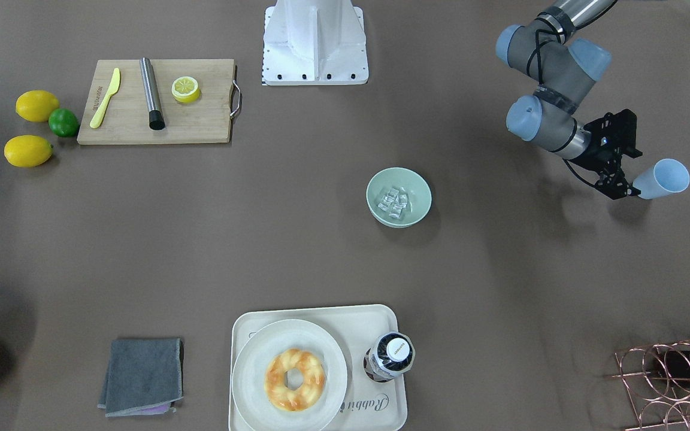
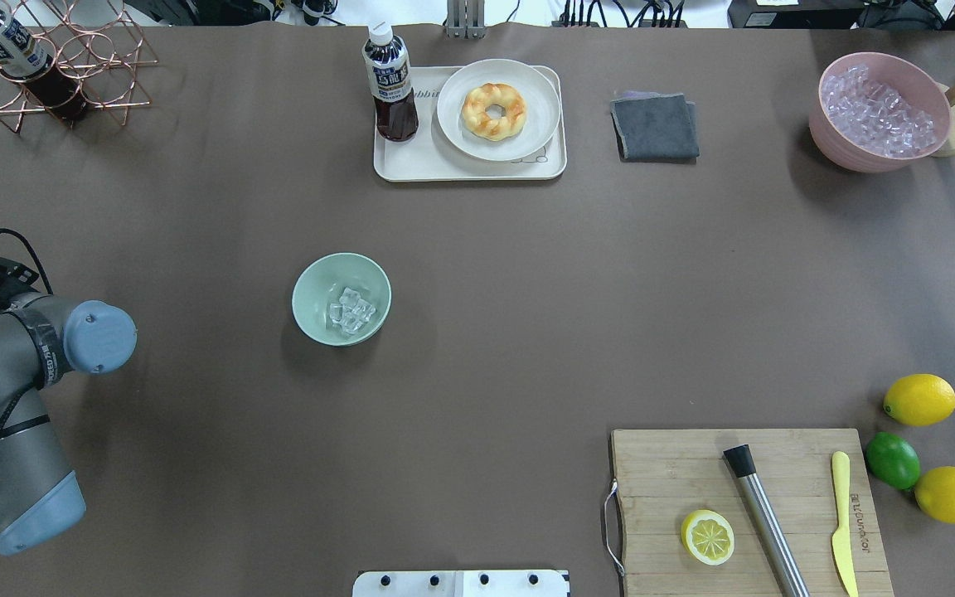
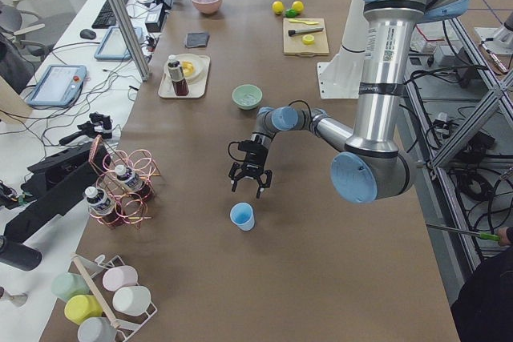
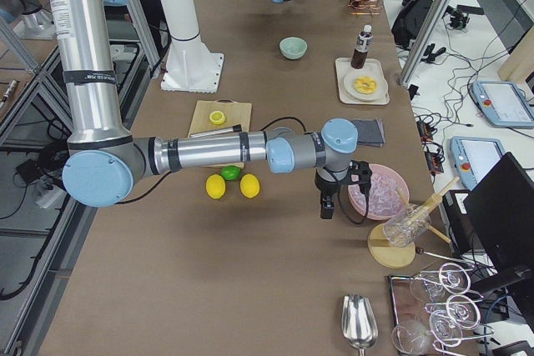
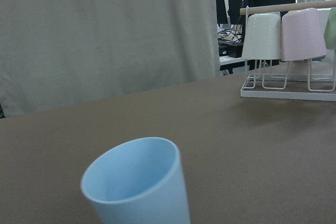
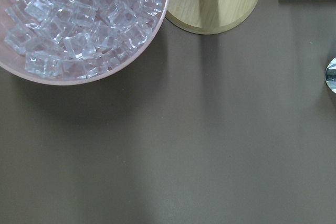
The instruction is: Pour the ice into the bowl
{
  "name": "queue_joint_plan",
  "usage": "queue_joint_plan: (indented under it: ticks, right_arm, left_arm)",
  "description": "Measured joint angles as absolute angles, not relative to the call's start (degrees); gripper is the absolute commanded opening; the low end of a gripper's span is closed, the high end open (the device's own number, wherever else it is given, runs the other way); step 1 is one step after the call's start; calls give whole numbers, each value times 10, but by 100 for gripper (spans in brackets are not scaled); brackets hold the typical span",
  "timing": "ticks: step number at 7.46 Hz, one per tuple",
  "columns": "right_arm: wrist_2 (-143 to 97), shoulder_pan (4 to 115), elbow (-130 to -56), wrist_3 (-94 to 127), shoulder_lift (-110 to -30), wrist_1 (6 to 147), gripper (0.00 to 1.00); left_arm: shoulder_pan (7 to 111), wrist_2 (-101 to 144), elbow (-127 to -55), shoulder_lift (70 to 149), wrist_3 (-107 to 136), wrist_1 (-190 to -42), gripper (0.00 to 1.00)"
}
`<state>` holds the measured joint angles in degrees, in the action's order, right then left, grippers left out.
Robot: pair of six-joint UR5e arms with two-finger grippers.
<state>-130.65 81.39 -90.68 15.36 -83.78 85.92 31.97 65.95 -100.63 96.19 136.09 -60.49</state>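
Note:
The pale mint-green bowl (image 1: 417,187) stands mid-table with a handful of clear ice cubes (image 1: 395,200) in it; both show in the overhead view too, the bowl (image 2: 312,286) and the ice (image 2: 351,311). My left gripper (image 1: 625,190) is open and empty, off to the bowl's side, just above and behind a light blue cup (image 1: 663,178). The cup (image 3: 242,215) stands upright and free on the table and looks empty in the left wrist view (image 5: 136,182). My right gripper (image 4: 327,206) hangs beside the pink tub (image 4: 377,193); it is open.
The pink tub (image 2: 826,133) is full of ice. A tray (image 2: 395,166) holds a doughnut plate and a bottle. A grey cloth (image 2: 654,126), a cutting board (image 2: 660,464) with lemon slice, muddler and knife, loose lemons, a copper bottle rack (image 2: 71,66) and a cup rack (image 5: 286,61) stand around.

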Motion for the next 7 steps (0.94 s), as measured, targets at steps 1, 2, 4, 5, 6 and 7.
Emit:
queue_joint_plan:
  ticks: [1, 2, 4, 5, 6, 7]
  right_arm:
    - [-1307, 814, -907, 153, -837, 859, 99]
    - [-1307, 814, -908, 152, -837, 859, 99]
    - [-1308, 815, -910, 151, -838, 859, 99]
    - [-1308, 815, -912, 151, -838, 859, 99]
    - [-1308, 815, -914, 151, -838, 860, 99]
    - [-1308, 815, -914, 152, -838, 860, 99]
  left_arm:
    - [321, 660, -1042, 964, 1345, -587, 97]
    - [324, 662, -1076, 972, 1317, -577, 97]
    - [361, 664, -1118, 1003, 1239, -571, 97]
    - [388, 669, -1142, 1011, 1189, -571, 97]
    - [419, 683, -1162, 1016, 1133, -573, 97]
    - [458, 699, -1173, 1028, 1068, -576, 97]
